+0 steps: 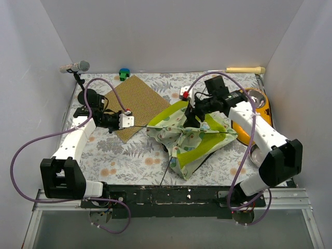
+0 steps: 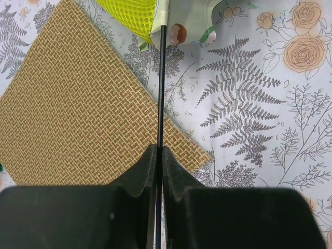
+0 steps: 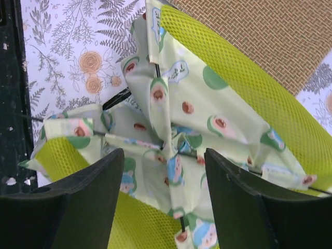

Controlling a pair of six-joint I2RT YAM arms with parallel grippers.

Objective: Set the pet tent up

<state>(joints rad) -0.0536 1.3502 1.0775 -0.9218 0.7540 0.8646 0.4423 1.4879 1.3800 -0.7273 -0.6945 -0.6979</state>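
The pet tent [image 1: 193, 136] lies collapsed and crumpled right of centre, pale patterned fabric with lime-green mesh lining [image 3: 244, 88] showing. A thin black pole [image 2: 160, 88] runs from the tent's left corner [image 2: 179, 23] into my left gripper [image 2: 160, 153], which is shut on it above the brown mat's edge. In the top view the left gripper [image 1: 125, 121] sits left of the tent. My right gripper [image 1: 192, 117] hovers over the tent's middle. Its jaws stand open in the wrist view [image 3: 165, 162], astride bunched fabric [image 3: 179, 155] where poles cross, not touching it.
A brown woven mat [image 1: 136, 102] lies behind and left of the tent. A metal bowl in an orange holder [image 1: 255, 106] stands at the right. A green object [image 1: 124, 74], a microphone [image 1: 75, 66] and a wooden stick [image 1: 245, 70] line the back wall.
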